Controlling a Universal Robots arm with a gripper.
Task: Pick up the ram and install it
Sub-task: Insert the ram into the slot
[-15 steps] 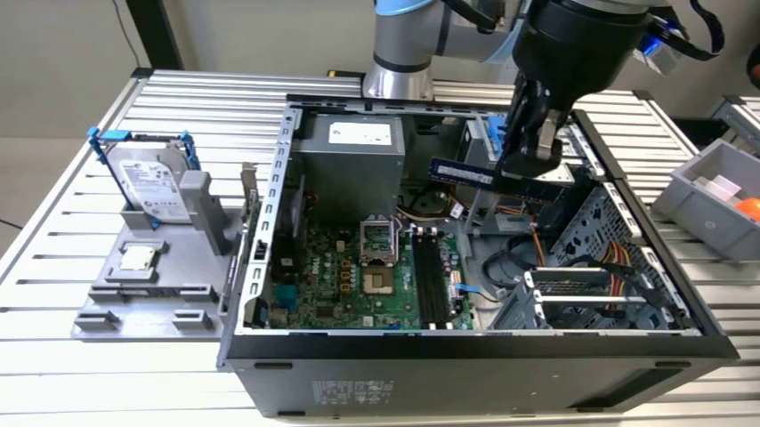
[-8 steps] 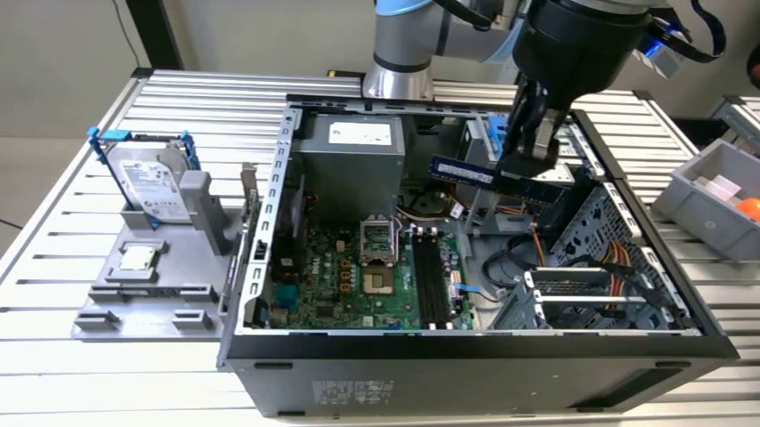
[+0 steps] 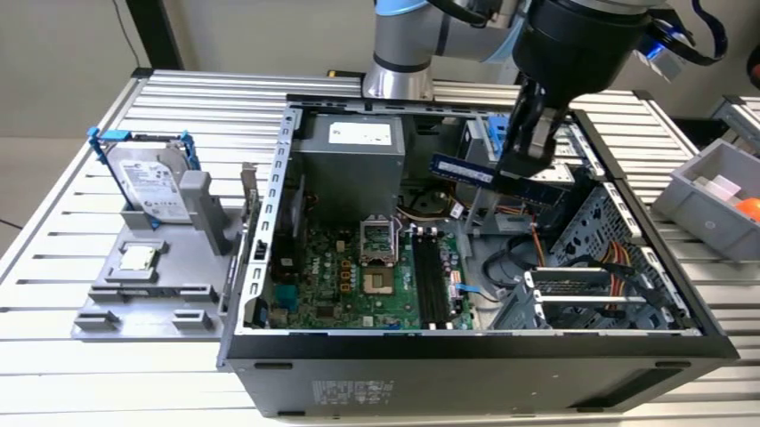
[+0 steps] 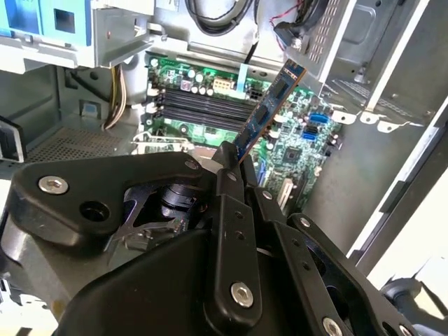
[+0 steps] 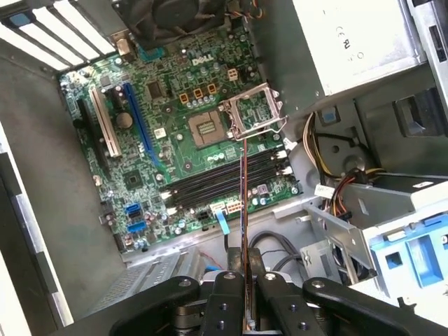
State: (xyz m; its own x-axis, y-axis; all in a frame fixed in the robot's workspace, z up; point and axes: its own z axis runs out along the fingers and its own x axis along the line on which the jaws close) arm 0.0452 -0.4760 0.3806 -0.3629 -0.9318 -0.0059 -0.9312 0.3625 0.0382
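The end effector (image 4: 231, 164) is closed tight on the middle of the ram (image 4: 269, 105), which hangs above the slots (image 5: 224, 176). Doing this well likely means lining the ram's edge up along one slot.

I see my arm (image 3: 398, 53) as a silver-grey tube with blue-capped joints, a fat black wrist housing (image 3: 582, 36), and black linked fingers (image 4: 234, 231) studded with silver screws.
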